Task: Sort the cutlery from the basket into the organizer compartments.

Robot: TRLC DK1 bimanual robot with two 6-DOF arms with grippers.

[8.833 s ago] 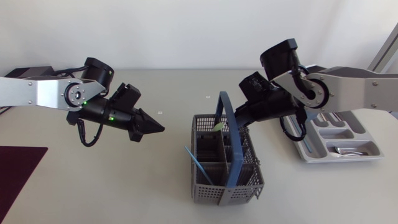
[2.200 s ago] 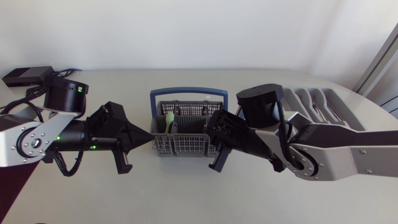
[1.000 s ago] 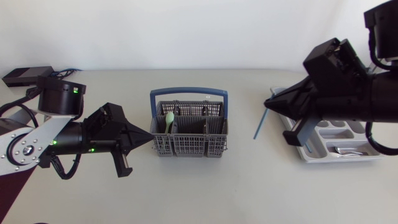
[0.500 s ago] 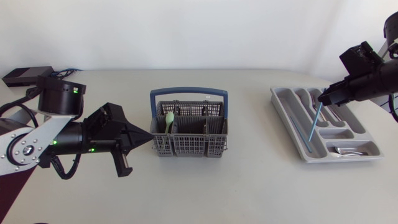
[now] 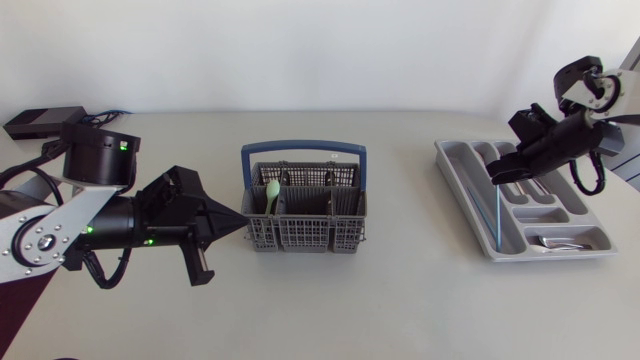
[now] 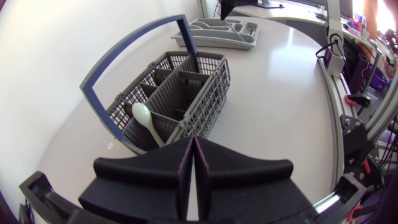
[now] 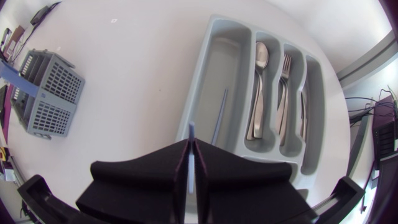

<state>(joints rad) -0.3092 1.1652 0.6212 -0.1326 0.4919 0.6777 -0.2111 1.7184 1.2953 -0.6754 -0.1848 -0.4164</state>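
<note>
— Black left pincer [image 5: 240, 217], what of it?
— Fingers pressed together on nothing, tip just beside the grey plastic basket with a blue handle [image 5: 300, 238]. A pale green plastic spoon [image 5: 272, 190] stands inside.
— And the right pincer [image 5: 494, 176]?
— Narrow, gripping a slim blue plastic utensil [image 5: 495, 215] that slants down into the long compartment of the grey plastic organizer tray [image 5: 462, 190].

no legible text, no labels, no numbers

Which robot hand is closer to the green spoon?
Left. The left gripper sits beside the basket with the green spoon; the right gripper, gripping a blue stick, is far off over the organizer.
</note>
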